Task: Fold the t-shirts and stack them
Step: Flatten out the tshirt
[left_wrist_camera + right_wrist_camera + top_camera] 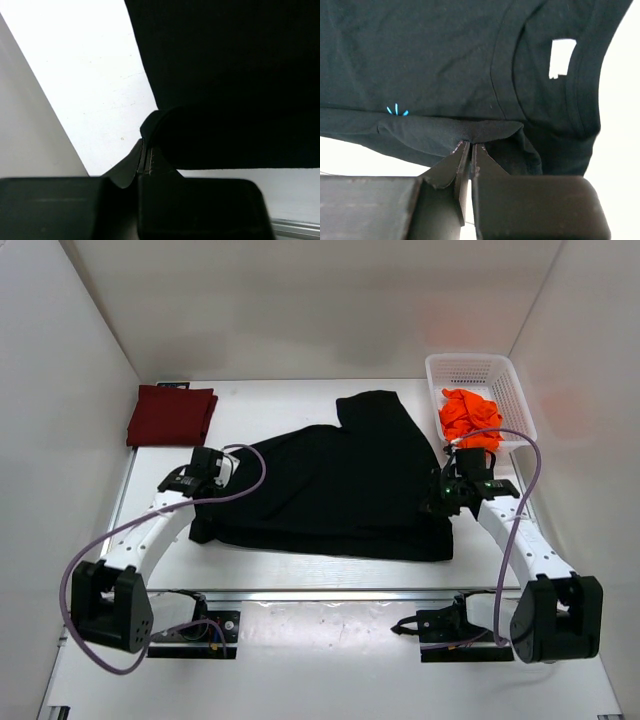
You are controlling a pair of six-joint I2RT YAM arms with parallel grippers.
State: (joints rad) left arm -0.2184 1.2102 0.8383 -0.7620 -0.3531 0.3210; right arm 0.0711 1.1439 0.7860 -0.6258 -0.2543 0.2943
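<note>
A black t-shirt [340, 485] lies spread over the middle of the table. My left gripper [205, 483] is shut on its left edge [165, 125], pinching a fold of the cloth. My right gripper [447, 498] is shut on the shirt's right side [470, 131], close to the collar [520, 65] and its white label [561, 58]. A folded maroon t-shirt [171, 415] rests at the back left. A crumpled orange t-shirt [470, 418] sits in the white basket.
The white mesh basket [478, 367] stands at the back right, just beyond my right gripper. White walls close in the table on the left, back and right. A metal rail [320, 592] with the arm bases runs along the near edge.
</note>
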